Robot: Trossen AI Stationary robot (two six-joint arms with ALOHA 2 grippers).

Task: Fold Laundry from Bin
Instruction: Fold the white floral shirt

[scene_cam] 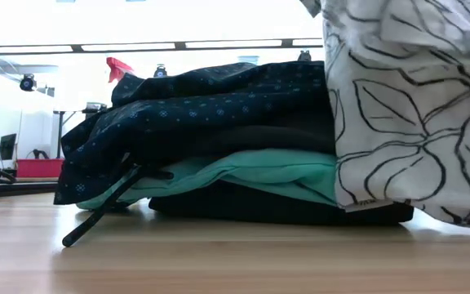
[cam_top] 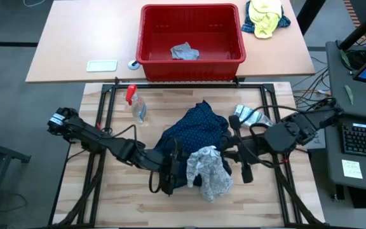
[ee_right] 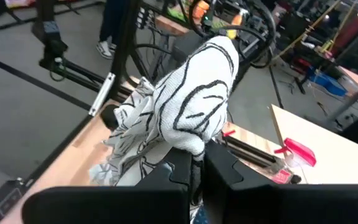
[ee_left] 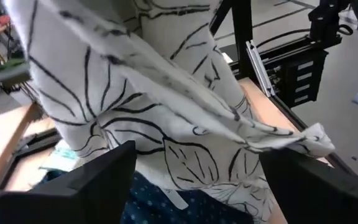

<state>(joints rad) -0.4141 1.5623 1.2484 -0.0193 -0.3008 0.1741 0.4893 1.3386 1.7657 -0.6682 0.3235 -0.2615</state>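
My right fingers [ee_right: 194,165] pinch the leaf-print cloth [cam_top: 210,170] above the stacked laundry [cam_top: 192,133] mid-bench, left fingers [ee_left: 194,180] spread wide and seemingly empty; one slipping pinch drops it crumpled.

- We see the garment pile [cam_top: 192,137] filling the wooden table's [cam_top: 107,203] middle, the landmark here.
- Left of the pile, a spray bottle [cam_top: 136,107] blocks the back corner; bare wood lies nearer the front.
- In front of the pile, a white leaf-print cloth [cam_top: 210,170] hangs, between both arms.
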